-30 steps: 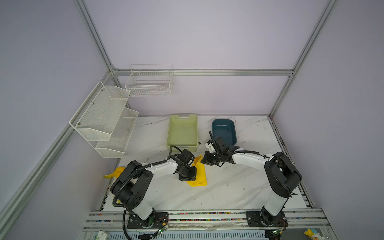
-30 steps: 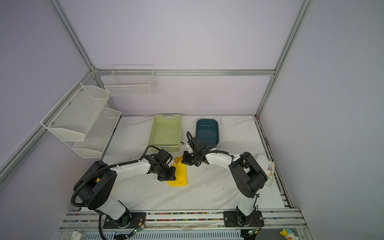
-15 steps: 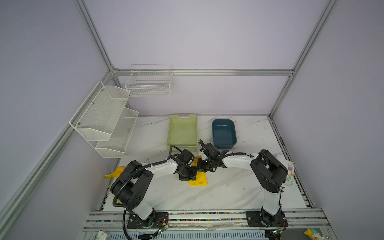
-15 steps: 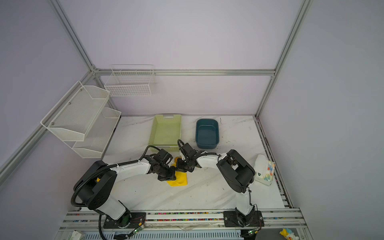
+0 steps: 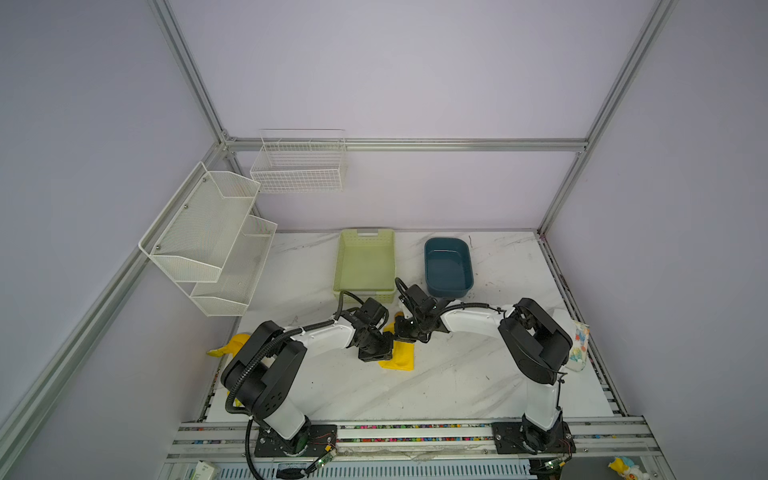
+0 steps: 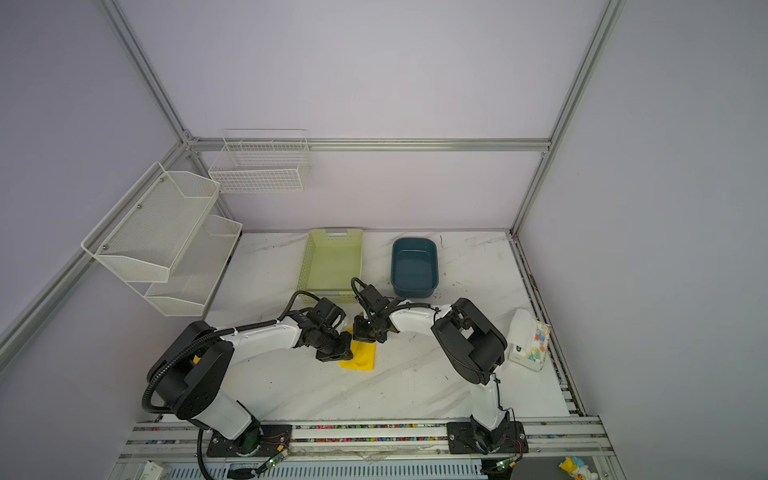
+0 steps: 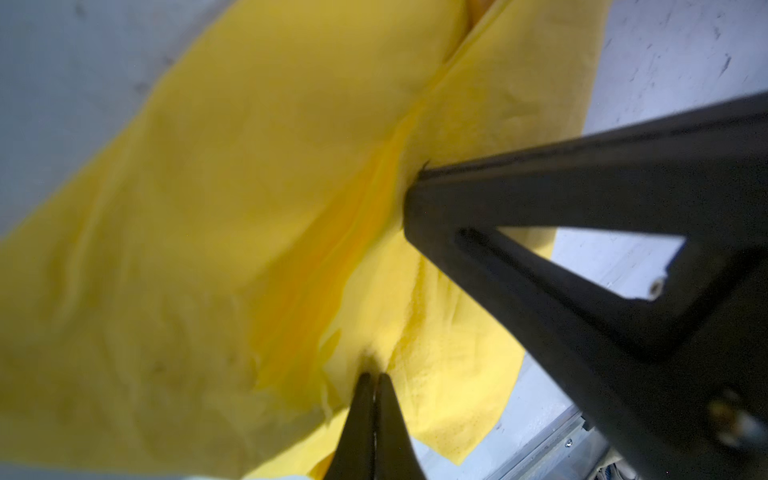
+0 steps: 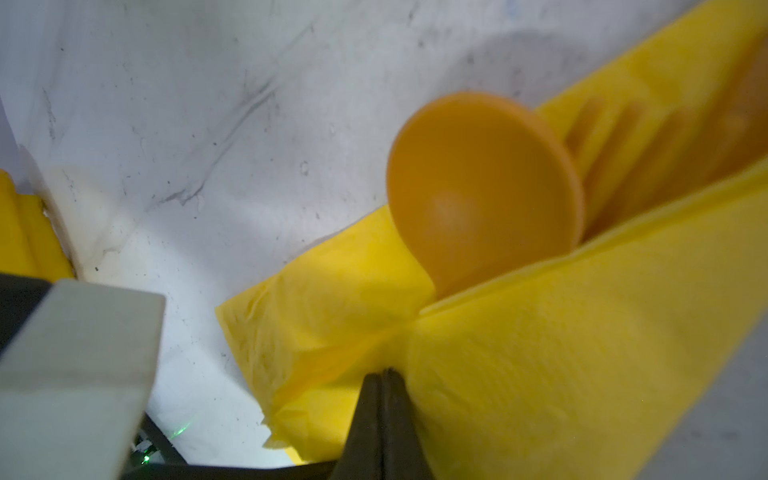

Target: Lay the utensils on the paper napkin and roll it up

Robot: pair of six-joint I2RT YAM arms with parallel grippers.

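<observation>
I'm working over a white, marble-patterned tabletop (image 5: 457,386), and the right wrist view shows it is scuffed with dark marks. At the back stands a pale green perforated basket (image 5: 365,266), with a dark blue tub (image 5: 448,266) near it on the right, the two a little apart. Near the middle, in front of those two, the yellow paper napkin (image 5: 402,358) lies folded over on itself. A soft tissue pack (image 6: 530,345) with a coloured print sits at the right edge. At the left edge I see a yellow banana-shaped toy (image 5: 226,347). I cannot tell how much of it rests on the top.
</observation>
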